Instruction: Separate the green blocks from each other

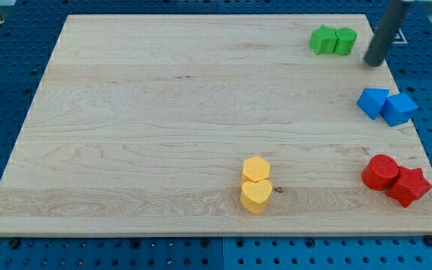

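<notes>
Rod (387, 31) cut off by frame top edge, upper right; upper part not visible. Green pair (333, 40), upper right: touching, shapes too small to confirm. Tabletop (163, 112) bottom corners visible above frame's lower edge.

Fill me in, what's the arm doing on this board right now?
Pushing job: split the two green blocks. My tip sits near the view's top right, just to the right of the green cylinder, which is touching the green star-like block. They are not yet separated. The blue pair, red pair and yellow pair sit elsewhere on the wooden board, away from the tip.
</notes>
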{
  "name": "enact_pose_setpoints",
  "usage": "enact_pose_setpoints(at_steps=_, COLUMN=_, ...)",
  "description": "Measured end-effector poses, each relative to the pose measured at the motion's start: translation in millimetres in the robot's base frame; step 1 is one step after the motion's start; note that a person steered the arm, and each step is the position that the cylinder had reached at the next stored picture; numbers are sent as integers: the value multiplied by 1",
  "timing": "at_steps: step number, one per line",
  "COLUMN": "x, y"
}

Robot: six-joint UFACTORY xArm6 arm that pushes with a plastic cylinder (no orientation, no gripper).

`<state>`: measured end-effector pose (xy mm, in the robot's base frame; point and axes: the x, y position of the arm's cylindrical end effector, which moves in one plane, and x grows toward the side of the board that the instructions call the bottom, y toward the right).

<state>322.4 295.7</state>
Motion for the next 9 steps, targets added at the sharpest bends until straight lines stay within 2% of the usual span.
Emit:
enact_pose_setpoints(at_steps=2, x=0, y=12)
enact_pose_setpoints(at_steps=4, x=-22, y=9)
enact_pose_setpoints(at_steps=5, x=-33, y=-17)
enact_pose_setpoints(at_steps=8, x=-37, y=-199)
enact_pose_setpoints(at_steps=9, x=-37, y=-170)
